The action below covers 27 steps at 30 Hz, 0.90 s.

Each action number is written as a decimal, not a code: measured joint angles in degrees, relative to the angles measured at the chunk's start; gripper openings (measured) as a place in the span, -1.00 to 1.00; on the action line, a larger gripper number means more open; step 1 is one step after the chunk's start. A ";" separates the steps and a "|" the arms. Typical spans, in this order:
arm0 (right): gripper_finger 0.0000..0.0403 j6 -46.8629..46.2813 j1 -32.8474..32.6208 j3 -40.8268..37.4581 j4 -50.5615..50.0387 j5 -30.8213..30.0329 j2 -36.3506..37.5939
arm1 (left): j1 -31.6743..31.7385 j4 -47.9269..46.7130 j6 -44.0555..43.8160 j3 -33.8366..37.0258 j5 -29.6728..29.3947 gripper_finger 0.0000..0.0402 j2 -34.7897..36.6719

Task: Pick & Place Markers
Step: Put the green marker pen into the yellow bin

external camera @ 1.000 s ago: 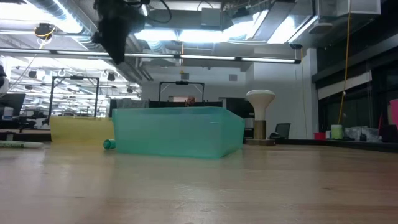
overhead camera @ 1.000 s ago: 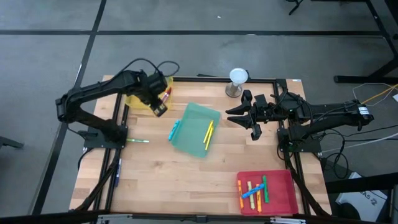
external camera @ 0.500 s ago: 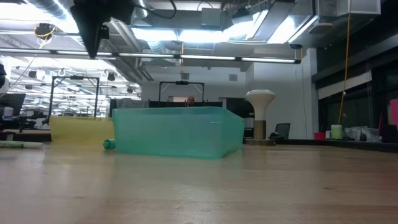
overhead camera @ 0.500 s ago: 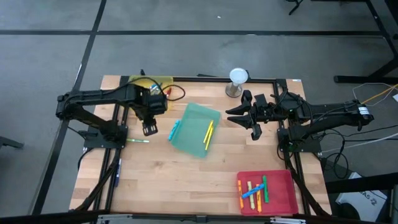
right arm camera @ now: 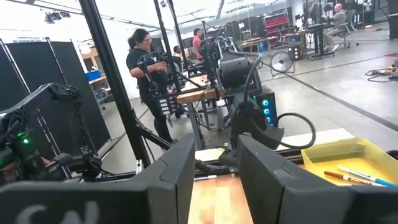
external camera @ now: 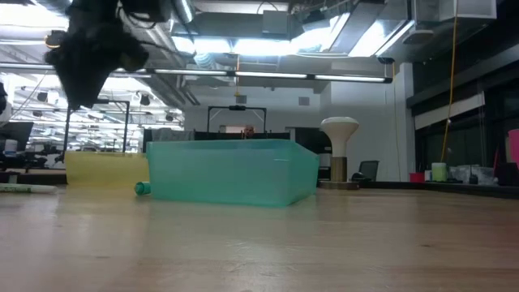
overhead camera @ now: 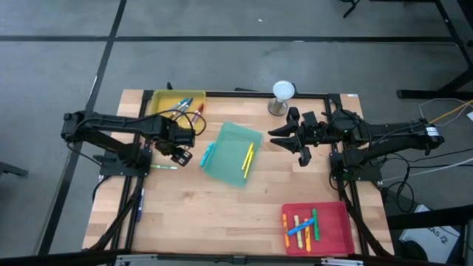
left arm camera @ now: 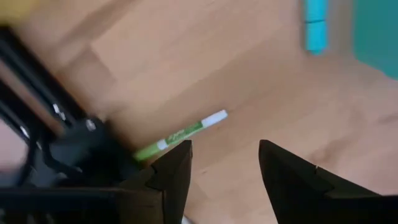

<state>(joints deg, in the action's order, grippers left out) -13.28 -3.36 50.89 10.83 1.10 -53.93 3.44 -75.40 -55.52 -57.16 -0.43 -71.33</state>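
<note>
A green-and-white marker [left arm camera: 180,134] lies flat on the wood near the table's left edge [overhead camera: 164,167]. My left gripper [overhead camera: 177,152] hangs just beside and above it, pointing down, open and holding nothing [left arm camera: 224,165]. A teal marker [overhead camera: 208,154] lies against the green tray [overhead camera: 230,148], which holds two yellow markers [overhead camera: 247,159]. More markers lie in the yellow tray [overhead camera: 159,100] and the red tray [overhead camera: 336,218]. My right gripper [overhead camera: 299,142] waits level above the table's right half, open with nothing between its fingers [right arm camera: 214,177].
A white mushroom-shaped stand [overhead camera: 283,94] is at the far edge. Black frame rails [overhead camera: 140,185] run along the table's left and right sides, and a blue stick [overhead camera: 139,204] lies by the left rail. Bare wood spreads across the near middle. People stand in the room beyond.
My left gripper has swung from over the yellow tray's near corner toward the table's near and left edges, sinking and rolling about its pointing line. It now hangs low by the green-and-white marker. The markers and trays have stayed put.
</note>
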 joint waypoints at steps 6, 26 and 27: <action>-0.42 0.21 0.00 0.00 0.00 0.00 0.00 | -2.18 2.31 -6.11 5.58 -0.17 -0.02 0.69; -0.42 -0.40 0.00 0.00 0.00 0.00 0.00 | -11.06 15.85 19.54 18.20 1.91 0.02 0.63; -0.42 -0.74 0.00 0.00 0.00 0.00 -0.01 | -11.73 16.99 19.73 18.87 1.90 0.02 0.63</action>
<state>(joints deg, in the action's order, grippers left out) -14.02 -3.36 50.89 10.83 1.10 -53.95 -8.29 -58.41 -35.79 -38.29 1.47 -70.70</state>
